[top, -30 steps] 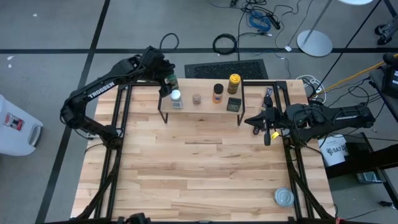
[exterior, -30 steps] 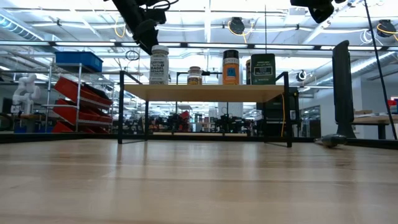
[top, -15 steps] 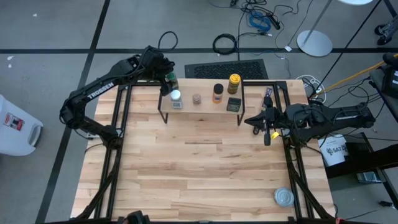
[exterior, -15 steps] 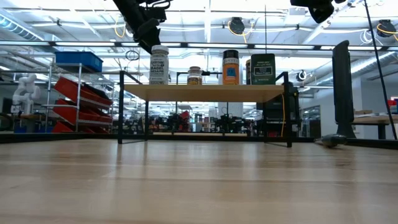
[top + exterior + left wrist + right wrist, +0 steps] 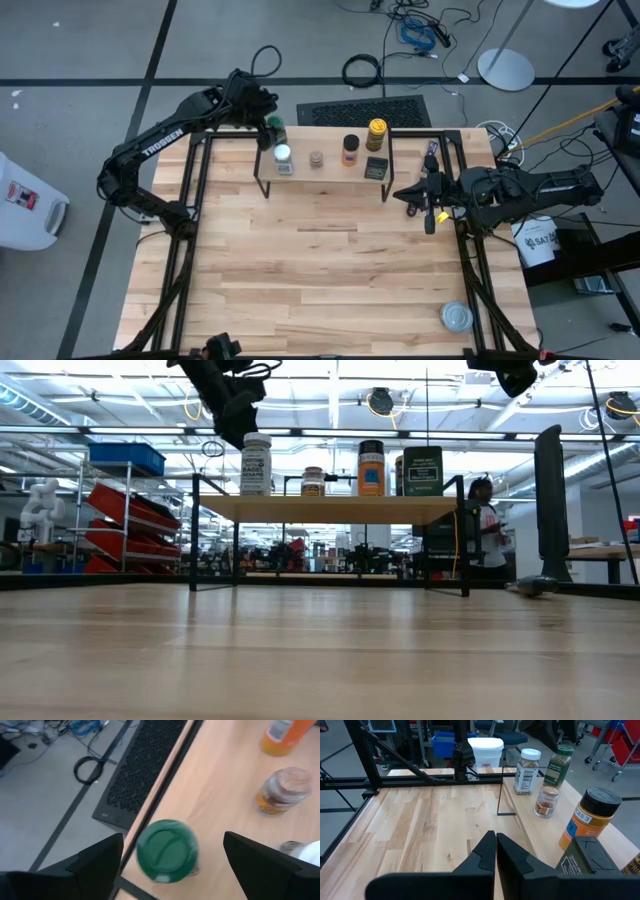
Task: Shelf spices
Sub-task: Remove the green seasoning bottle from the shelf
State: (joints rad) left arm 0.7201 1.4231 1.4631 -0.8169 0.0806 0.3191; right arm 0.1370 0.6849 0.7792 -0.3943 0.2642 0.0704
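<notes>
The shelf (image 5: 322,170) stands at the table's far side and carries the spices. The white-lidded jar (image 5: 283,155), small brownish jar (image 5: 316,158), orange jar (image 5: 350,150), yellow-lidded jar (image 5: 376,130) and dark square tin (image 5: 376,168) stand on its plank. The green-lidded jar (image 5: 167,851) stands upright on its base at the plank's far-left corner (image 5: 277,127). My left gripper (image 5: 172,839) hovers open above it, one finger on either side, well apart from the lid. My right gripper (image 5: 495,849) waits shut over the table's right edge (image 5: 425,197).
A flat round silver tin (image 5: 457,317) lies near the table's near-right corner. A long dark packet (image 5: 550,505) stands upright by the right edge, close to my right gripper. A person (image 5: 487,530) shows in the room beyond the table. Bare wood spreads in front of the shelf.
My left gripper has barely moved and still hovers open above the green-lidded jar. The jar stays where it stood. A person has come into the low view behind the shelf.
</notes>
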